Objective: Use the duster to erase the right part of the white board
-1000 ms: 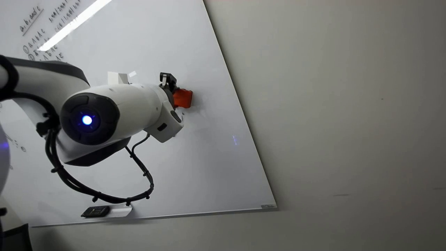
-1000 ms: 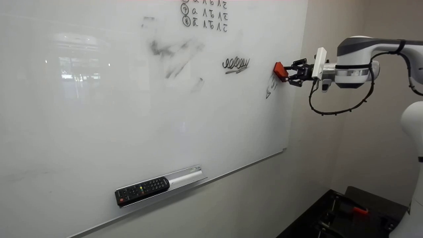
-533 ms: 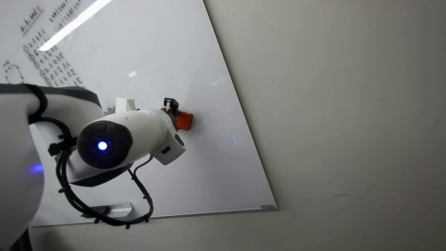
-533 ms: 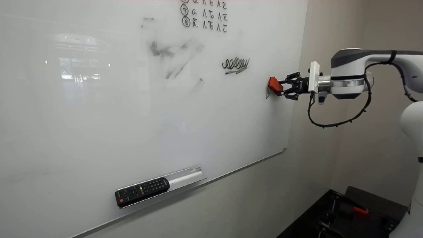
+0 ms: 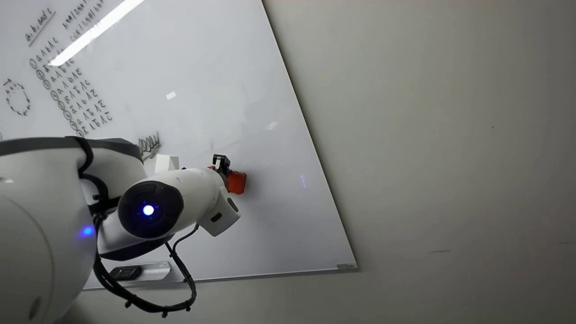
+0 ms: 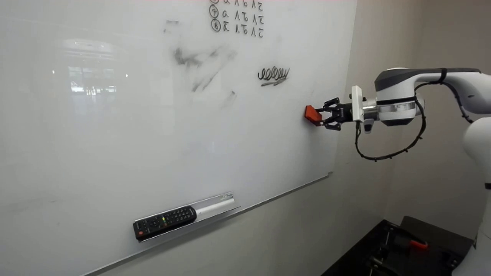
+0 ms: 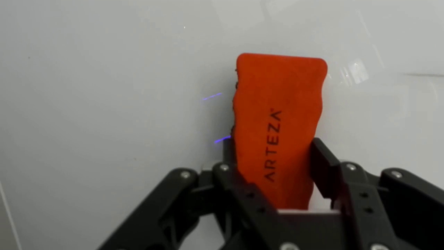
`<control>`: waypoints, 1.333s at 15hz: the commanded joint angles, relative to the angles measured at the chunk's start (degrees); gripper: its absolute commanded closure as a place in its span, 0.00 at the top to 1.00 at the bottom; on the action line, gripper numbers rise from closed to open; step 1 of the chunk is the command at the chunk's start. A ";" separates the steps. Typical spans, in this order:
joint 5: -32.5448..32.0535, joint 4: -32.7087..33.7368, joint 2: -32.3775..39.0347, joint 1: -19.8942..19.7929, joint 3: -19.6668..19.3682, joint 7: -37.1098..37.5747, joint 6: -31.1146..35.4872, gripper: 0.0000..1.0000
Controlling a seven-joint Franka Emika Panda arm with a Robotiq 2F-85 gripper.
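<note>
Moved since a second ago: the duster [image 6: 313,116], down and slightly left across the white board [image 6: 245,142], as seen in an exterior view; the small doodle that showed beneath it is mostly gone, with only a faint trace [image 6: 312,92] above the duster now. Whatever sits behind the duster is hidden. Further left, curly scribble [image 6: 273,73] and grey smudges [image 6: 188,58] unchanged. Also in an exterior view: robot arm [image 5: 130,211] has dropped along with it, uncovering more of the handwritten list [image 5: 74,93] plus the curly scribble; duster sits lower on the white board's right portion. Wrist view: fingers [image 7: 324,170] gripping the duster by its long sides, one per side, ARTEZA lettering [image 7: 272,146] readable, thin grey streak [image 7: 425,74] off to the right. Its wiping face looks against the surface or just off it, contact not clear. My read: wiping stroke under way, small doodle nearly done, faint trace probably wants another pass. Can't tell whether the curly scribble counts as right part; if it does, duster has to go up and left after this, and grip looks steady enough for that.
</note>
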 commanded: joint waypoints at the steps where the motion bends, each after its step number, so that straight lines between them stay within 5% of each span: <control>1: 2.28 3.16 4.90 7.45 -2.62 -1.00 -0.10 0.28; 8: -0.40 0.04 -2.98 4.05 4.70 -1.05 -0.13 0.28; 13: -0.47 0.94 -6.45 4.94 13.52 -0.42 -0.23 0.28; 20: 7.38 -3.25 4.23 2.68 20.04 2.58 -0.86 0.28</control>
